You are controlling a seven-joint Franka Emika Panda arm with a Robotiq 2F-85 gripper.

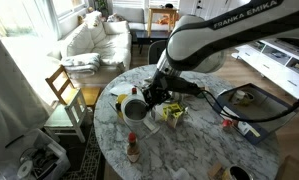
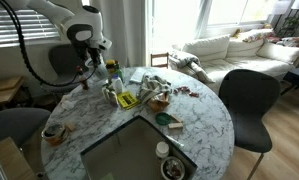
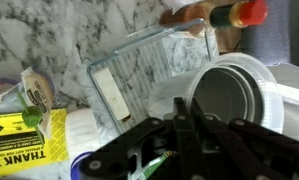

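My gripper (image 3: pixel 187 108) shows as black fingers pressed together with the thin wall of a cup between them. It holds up a white cup (image 3: pixel 234 95) with a grey inside, next to a clear glass container (image 3: pixel 139 70) on the marble table (image 3: pixel 49 30). A thin green object (image 3: pixel 154 170) lies under the finger links; I cannot tell what it is. In both exterior views the gripper (image 1: pixel 149 97) (image 2: pixel 95 65) hangs low over the clutter on the round table, holding the white cup (image 1: pixel 132 110).
A yellow "thank you" bag (image 3: pixel 24 140) (image 1: pixel 172 116) lies beside the cup. A red-capped sauce bottle (image 3: pixel 229 15) (image 1: pixel 133 150) stands nearby. A green bottle (image 2: pixel 113 70), a small bowl (image 2: pixel 54 132) and a black chair (image 2: pixel 247 100) show too. A wooden chair (image 1: pixel 64 90) stands at the table's edge.
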